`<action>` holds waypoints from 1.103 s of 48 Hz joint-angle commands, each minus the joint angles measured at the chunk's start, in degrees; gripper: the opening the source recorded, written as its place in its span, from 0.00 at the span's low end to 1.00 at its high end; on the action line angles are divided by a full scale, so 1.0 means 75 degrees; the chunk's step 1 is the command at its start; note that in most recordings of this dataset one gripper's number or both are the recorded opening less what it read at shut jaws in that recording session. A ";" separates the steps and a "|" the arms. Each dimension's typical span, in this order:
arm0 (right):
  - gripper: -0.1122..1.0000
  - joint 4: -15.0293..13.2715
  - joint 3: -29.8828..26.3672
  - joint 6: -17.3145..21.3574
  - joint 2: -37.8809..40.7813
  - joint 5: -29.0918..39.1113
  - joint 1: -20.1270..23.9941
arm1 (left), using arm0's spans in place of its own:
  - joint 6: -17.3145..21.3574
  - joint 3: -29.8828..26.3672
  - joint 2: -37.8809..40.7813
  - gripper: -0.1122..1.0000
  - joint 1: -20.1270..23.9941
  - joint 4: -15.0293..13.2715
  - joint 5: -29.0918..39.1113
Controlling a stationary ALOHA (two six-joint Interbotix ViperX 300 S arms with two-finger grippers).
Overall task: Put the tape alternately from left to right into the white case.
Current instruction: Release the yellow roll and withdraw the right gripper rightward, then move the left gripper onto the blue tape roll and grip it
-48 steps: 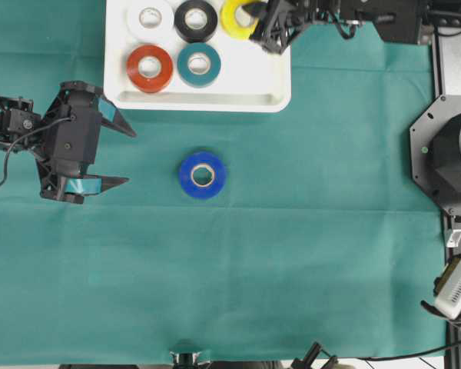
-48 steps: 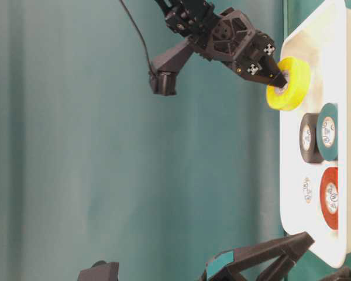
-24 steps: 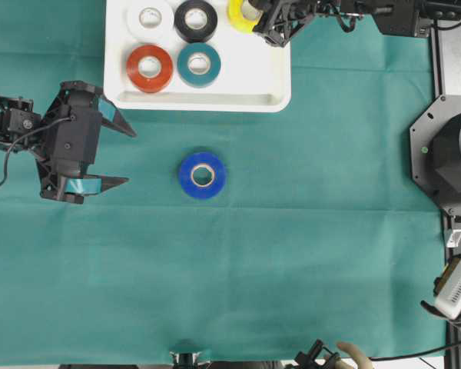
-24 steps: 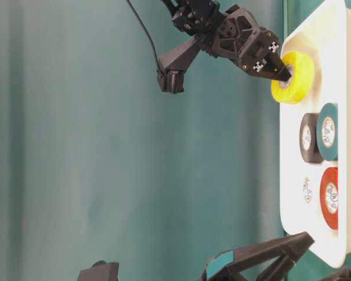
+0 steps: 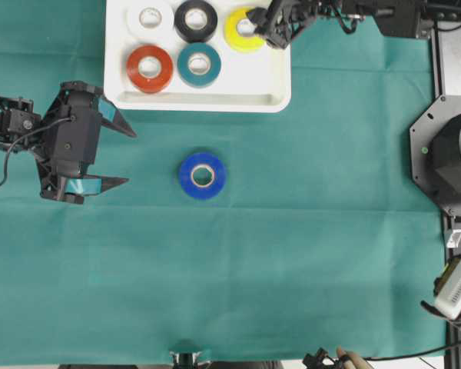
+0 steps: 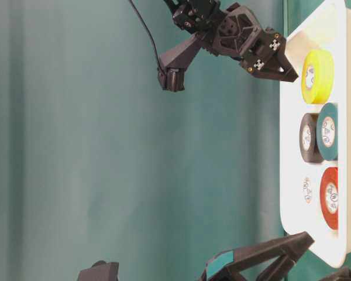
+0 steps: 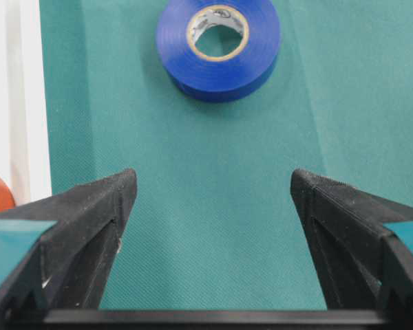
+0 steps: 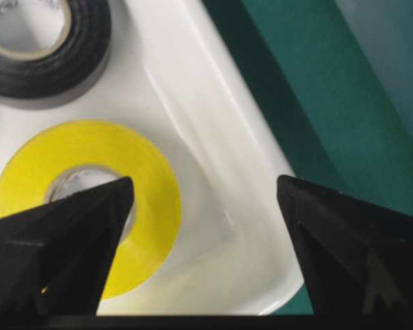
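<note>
We find five of the six rolls inside the white case (image 5: pixel 273 73): the white roll (image 5: pixel 150 17), black roll (image 5: pixel 196 19) and yellow roll (image 5: pixel 243 31) in the far row, the red-orange roll (image 5: pixel 149 68) and teal roll (image 5: pixel 199 64) in the near row. One remains outside: the blue roll (image 5: pixel 202 175) lies flat on the green cloth (image 5: pixel 292 246), well apart from the case.

The right gripper (image 5: pixel 270 23) hovers over the case's far right corner with jaws apart, holding nothing; the yellow roll lies flat beneath it. The left gripper (image 5: pixel 115 154) stands wide open, empty, facing the blue roll.

Against the earlier frame, the yellow roll was then pinched and tilted in the right gripper above the tray; it now rests released. The left arm and blue roll are unchanged. We judge the blue roll the last item outstanding.
</note>
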 commanded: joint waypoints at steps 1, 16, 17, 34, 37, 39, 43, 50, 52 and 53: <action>0.87 -0.0023 0.0023 0.0023 -0.0375 -0.0070 0.0059 | 0.0012 -0.0176 -0.0082 1.00 -0.0023 -0.0012 -0.0059; 0.87 -0.0023 0.0656 0.0023 -0.1066 -0.0492 0.0410 | 0.0035 -0.0270 -0.0070 1.00 -0.0012 -0.0012 -0.0059; 0.87 -0.0023 0.0715 0.0023 -0.1125 -0.0539 0.0445 | 0.0035 -0.0270 -0.0082 1.00 -0.0023 -0.0012 -0.0059; 0.86 -0.0023 0.1746 0.0012 -0.2273 -0.1277 0.1043 | 0.0070 -0.0352 -0.0070 1.00 -0.0012 -0.0012 -0.0059; 0.86 -0.0023 0.1980 0.0012 -0.2496 -0.1348 0.1137 | 0.0082 -0.0352 -0.0070 1.00 -0.0012 -0.0012 -0.0059; 0.86 -0.0023 0.2121 0.0000 -0.2625 -0.1395 0.1195 | 0.0070 -0.0352 -0.0070 1.00 -0.0012 -0.0012 -0.0059; 0.86 -0.0023 0.2391 0.0000 -0.2883 -0.1488 0.1277 | 0.0070 -0.0352 -0.0070 1.00 -0.0012 -0.0012 -0.0059; 0.86 -0.0023 0.2836 0.0000 -0.3328 -0.1629 0.1430 | 0.0070 -0.0352 -0.0070 1.00 -0.0012 -0.0012 -0.0070; 0.86 -0.0023 0.2918 0.0000 -0.3434 -0.1641 0.1477 | 0.0070 -0.0352 -0.0070 1.00 -0.0012 -0.0012 -0.0059; 0.86 -0.0023 0.2965 0.0000 -0.3504 -0.1641 0.1512 | 0.0070 -0.0352 -0.0070 1.00 0.0000 -0.0012 -0.0059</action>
